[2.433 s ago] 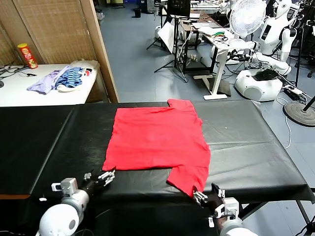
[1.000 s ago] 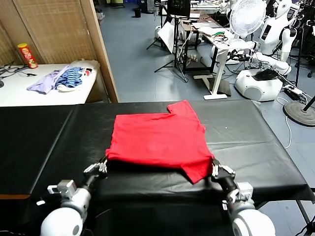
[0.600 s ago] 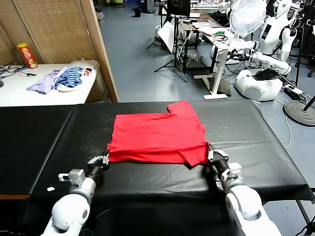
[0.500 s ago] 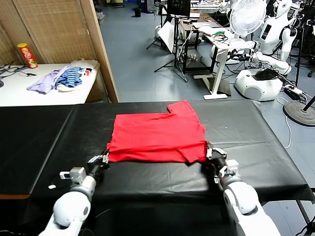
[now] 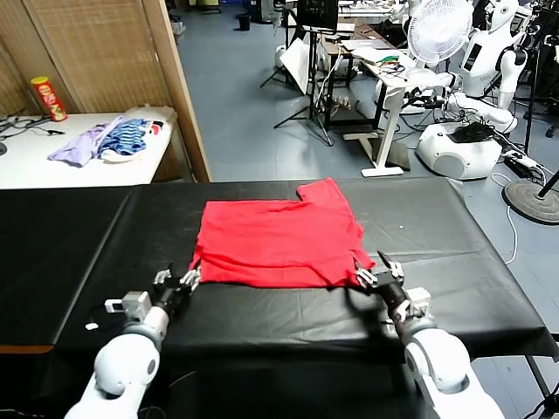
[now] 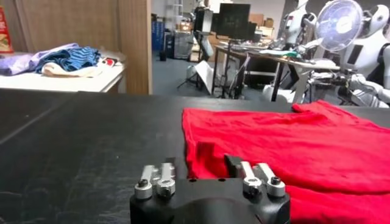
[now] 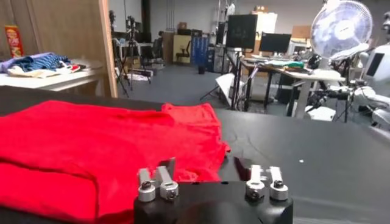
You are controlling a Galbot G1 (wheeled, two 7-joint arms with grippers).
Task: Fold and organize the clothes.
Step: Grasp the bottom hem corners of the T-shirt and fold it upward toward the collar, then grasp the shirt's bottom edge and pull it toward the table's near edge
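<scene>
The red T-shirt (image 5: 278,236) lies on the black table (image 5: 454,227), its near part folded back over itself so a doubled edge faces me. One sleeve sticks out at the far right corner. My left gripper (image 5: 176,281) hovers at the shirt's near left corner, open, with the corner fold (image 6: 204,152) lying just ahead of its fingers. My right gripper (image 5: 377,276) sits at the near right corner, also open, the red edge (image 7: 183,164) reaching between its fingers. Neither gripper (image 6: 201,164) (image 7: 204,165) grips the cloth.
A white side table (image 5: 35,166) at the far left holds a heap of lilac and blue-striped garments (image 5: 103,140) and a red can (image 5: 48,98). A wooden partition (image 5: 179,96) stands behind it. A fan (image 5: 439,30) and other robots (image 5: 489,70) stand beyond the table.
Both grippers carried the shirt's near hem away from me over the shirt, lowered it, and opened. The shirt now lies shorter, with a folded front edge.
</scene>
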